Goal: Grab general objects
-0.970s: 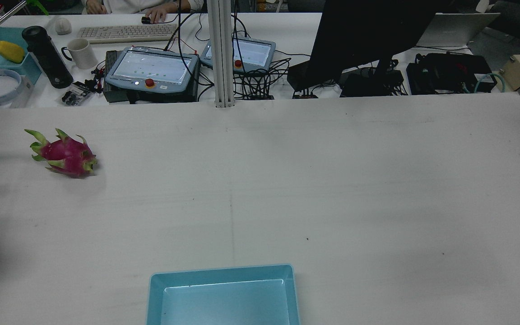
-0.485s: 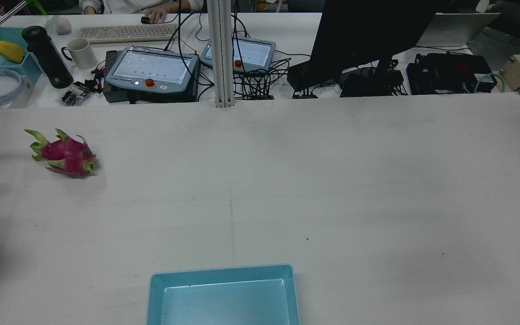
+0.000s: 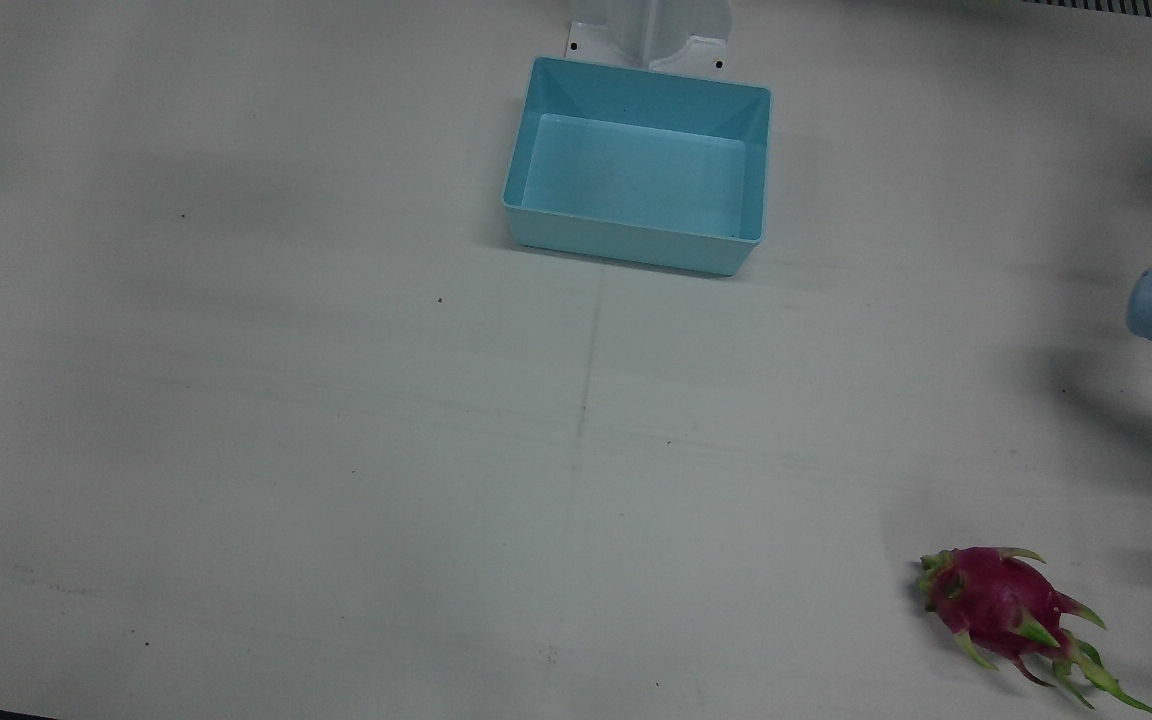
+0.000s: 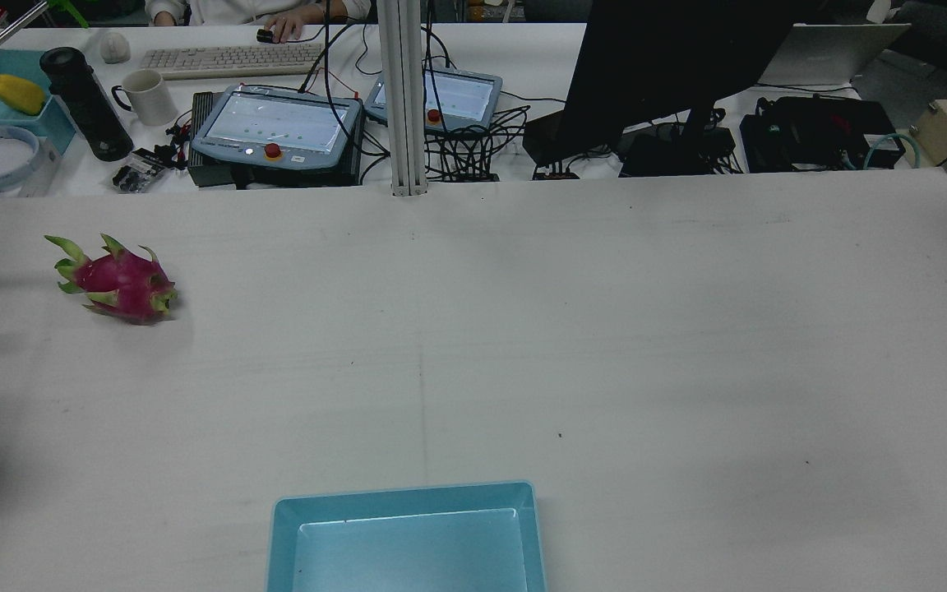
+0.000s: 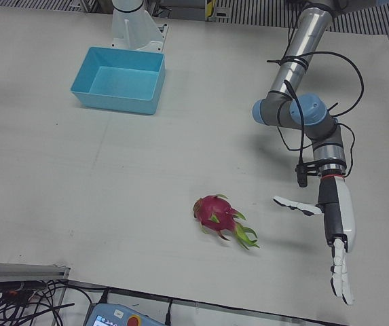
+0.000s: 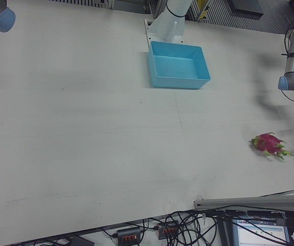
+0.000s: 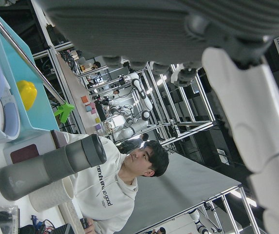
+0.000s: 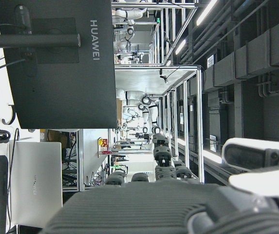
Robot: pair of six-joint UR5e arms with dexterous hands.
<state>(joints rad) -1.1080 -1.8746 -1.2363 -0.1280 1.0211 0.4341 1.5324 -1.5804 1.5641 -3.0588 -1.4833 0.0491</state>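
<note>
On the operators' side of the table (image 5: 79, 204), the dragon fruit (image 5: 220, 219) lies on its side in the half before the left arm, with bare surface all around it and nothing between it and the left hand (image 5: 333, 234), which hangs just beside it with its fingers (image 5: 341, 278) stretched out straight, spread apart and holding nothing. Farther back, by the base of the post near the robot, the blue bin (image 5: 119, 80) sits well apart from the fruit. The right hand (image 8: 188, 209) shows only as a palm and part of its fingers in its own view, facing a dark monitor (image 8: 56, 63), and whether those fingers are spread or closed cannot be told.
</note>
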